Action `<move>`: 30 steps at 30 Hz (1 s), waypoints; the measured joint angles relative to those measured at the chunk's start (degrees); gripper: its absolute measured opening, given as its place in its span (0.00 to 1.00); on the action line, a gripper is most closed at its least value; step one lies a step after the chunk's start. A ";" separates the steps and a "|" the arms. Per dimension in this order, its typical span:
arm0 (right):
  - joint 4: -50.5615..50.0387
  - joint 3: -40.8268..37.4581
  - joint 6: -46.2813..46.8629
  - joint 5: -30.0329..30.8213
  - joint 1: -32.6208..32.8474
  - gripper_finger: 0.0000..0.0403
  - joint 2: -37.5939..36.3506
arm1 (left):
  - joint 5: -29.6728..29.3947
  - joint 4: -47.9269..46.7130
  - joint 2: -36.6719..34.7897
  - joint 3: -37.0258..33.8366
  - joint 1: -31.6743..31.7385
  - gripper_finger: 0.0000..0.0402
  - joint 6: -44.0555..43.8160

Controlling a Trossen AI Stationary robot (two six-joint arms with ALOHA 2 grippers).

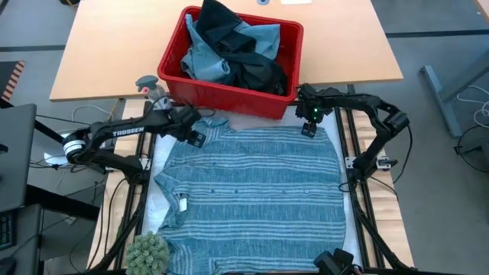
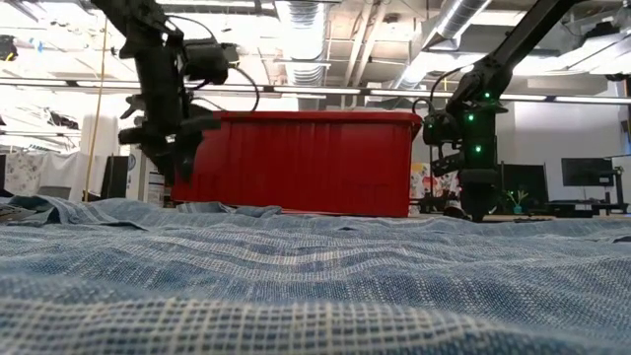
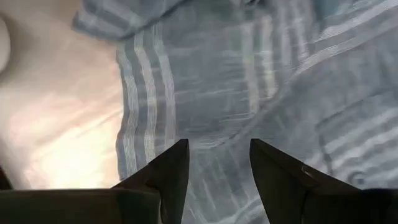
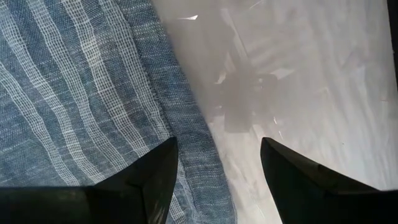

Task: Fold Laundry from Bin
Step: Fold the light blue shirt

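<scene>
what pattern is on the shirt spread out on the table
Grey-blue with pale horizontal stripes; the shirt shows best in the high view.

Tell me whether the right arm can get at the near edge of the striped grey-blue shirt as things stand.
Probably yes: the right gripper hangs open right over the edge of the striped grey-blue shirt, with bare table beside it and nothing in between.

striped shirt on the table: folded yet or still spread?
Spread. The striped shirt lies flat in one layer across the table, no fold visible in the high view; more laundry sits in the bin.
</scene>
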 joint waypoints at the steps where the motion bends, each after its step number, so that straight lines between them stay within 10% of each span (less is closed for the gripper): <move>1: -0.01 0.00 -0.05 -0.05 0.00 0.63 0.00 | 0.61 0.91 0.00 -0.90 0.44 0.39 -0.34; 30: -0.70 -0.09 -0.43 -0.88 0.04 0.63 0.07 | -5.69 19.25 8.78 -8.20 6.42 0.39 -2.19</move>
